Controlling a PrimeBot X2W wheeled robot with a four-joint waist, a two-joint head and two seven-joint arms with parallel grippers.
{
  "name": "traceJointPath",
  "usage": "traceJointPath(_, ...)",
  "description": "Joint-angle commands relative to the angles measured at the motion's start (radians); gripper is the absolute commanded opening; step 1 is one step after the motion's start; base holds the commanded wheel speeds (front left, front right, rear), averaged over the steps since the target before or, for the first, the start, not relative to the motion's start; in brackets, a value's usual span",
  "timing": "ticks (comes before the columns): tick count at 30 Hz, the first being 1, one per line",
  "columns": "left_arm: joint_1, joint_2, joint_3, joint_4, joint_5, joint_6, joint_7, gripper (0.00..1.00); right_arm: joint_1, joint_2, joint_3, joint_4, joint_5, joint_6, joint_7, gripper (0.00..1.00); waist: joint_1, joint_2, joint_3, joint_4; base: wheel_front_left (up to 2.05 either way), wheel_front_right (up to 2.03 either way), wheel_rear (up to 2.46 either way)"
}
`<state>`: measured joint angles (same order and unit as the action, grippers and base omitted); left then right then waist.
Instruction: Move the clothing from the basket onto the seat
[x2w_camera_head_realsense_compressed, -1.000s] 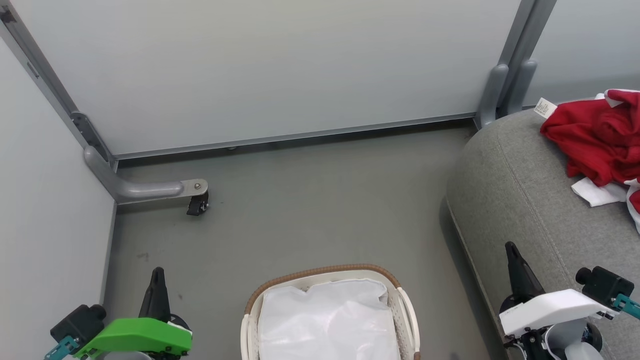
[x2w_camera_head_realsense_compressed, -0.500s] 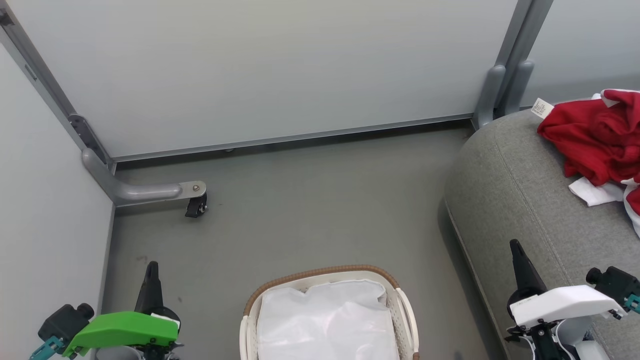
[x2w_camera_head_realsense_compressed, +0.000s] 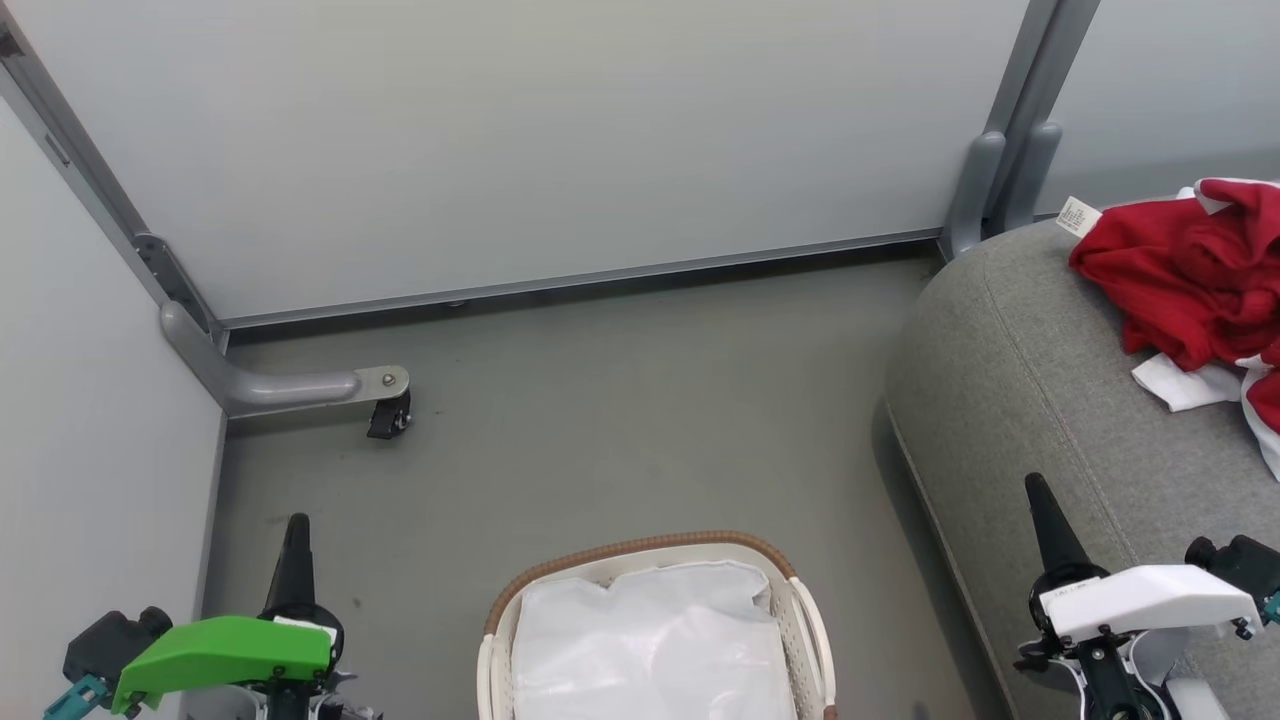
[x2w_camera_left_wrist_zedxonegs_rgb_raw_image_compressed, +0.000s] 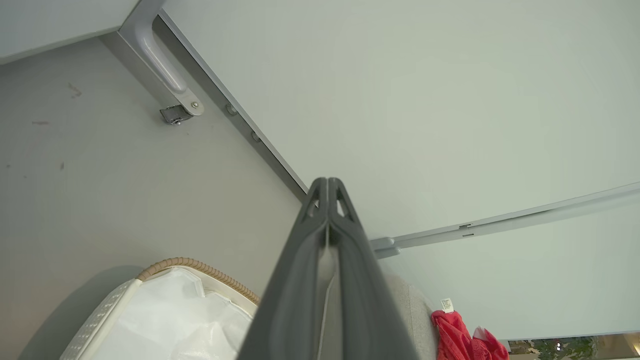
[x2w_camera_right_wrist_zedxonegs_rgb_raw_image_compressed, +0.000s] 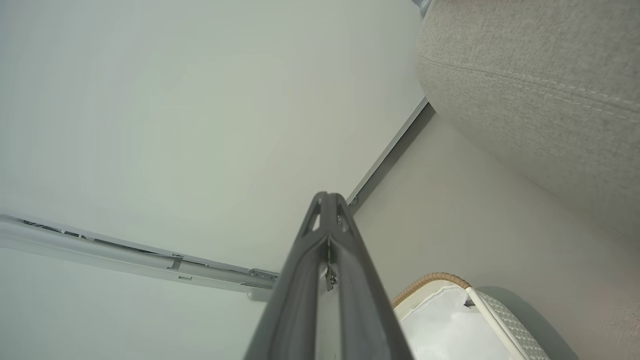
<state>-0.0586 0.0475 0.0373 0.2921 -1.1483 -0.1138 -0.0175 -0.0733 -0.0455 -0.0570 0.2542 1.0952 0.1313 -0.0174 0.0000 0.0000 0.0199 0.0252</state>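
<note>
The red clothing (x2w_camera_head_realsense_compressed: 1195, 265) with white trim and a small label lies crumpled on the grey seat (x2w_camera_head_realsense_compressed: 1040, 380) at the right; a bit of it (x2w_camera_left_wrist_zedxonegs_rgb_raw_image_compressed: 460, 337) shows in the left wrist view. The basket (x2w_camera_head_realsense_compressed: 640, 545), white with a brown woven rim, stands on the floor at the bottom centre, with just its white liner visible inside. My left gripper (x2w_camera_head_realsense_compressed: 297, 522) is shut and empty at the lower left, left of the basket. My right gripper (x2w_camera_head_realsense_compressed: 1033, 484) is shut and empty over the seat's front edge. Both wrist views show fingers pressed together (x2w_camera_left_wrist_zedxonegs_rgb_raw_image_compressed: 327, 182) (x2w_camera_right_wrist_zedxonegs_rgb_raw_image_compressed: 327, 196).
Pale partition walls close in the back and left. A grey metal foot with a black caster (x2w_camera_head_realsense_compressed: 385, 410) stands on the grey floor at the left. A grey post (x2w_camera_head_realsense_compressed: 985, 180) rises behind the seat's corner.
Both grippers have moved slightly up in the head view, the left a little farther left, the right a little farther right. The camera has shifted slightly. Clothing and basket stay put.
</note>
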Motion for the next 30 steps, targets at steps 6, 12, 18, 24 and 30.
traceJointPath(6,-0.032,0.004,0.016,-0.018,-0.074,-0.005,0.021,0.0,-0.024,-0.007,-0.012,-0.011,0.082,0.0,0.019,0.0,0.0,0.0,-0.002,-0.003,0.0,0.0,0.0)
traceJointPath(12,-0.036,0.004,0.024,-0.022,-0.128,-0.007,0.037,0.0,-0.026,-0.007,-0.018,-0.011,0.142,-0.001,0.035,0.0,0.0,0.0,-0.003,-0.005,0.0,0.0,0.0)
traceJointPath(18,-0.04,0.004,0.033,-0.026,-0.174,-0.009,0.05,0.0,-0.028,-0.008,-0.023,-0.012,0.195,-0.001,0.048,0.0,0.0,0.0,-0.005,-0.008,0.0,0.0,0.0)
traceJointPath(24,-0.043,0.004,0.041,-0.029,-0.222,-0.01,0.063,0.0,-0.029,-0.008,-0.029,-0.012,0.248,-0.001,0.063,0.0,0.0,0.0,-0.007,-0.01,0.0,0.0,0.0)
traceJointPath(30,-0.045,0.004,0.048,-0.033,-0.267,-0.012,0.078,0.0,-0.03,-0.008,-0.035,-0.011,0.297,-0.001,0.075,0.0,0.0,0.0,-0.008,-0.012,0.0,0.0,0.0)
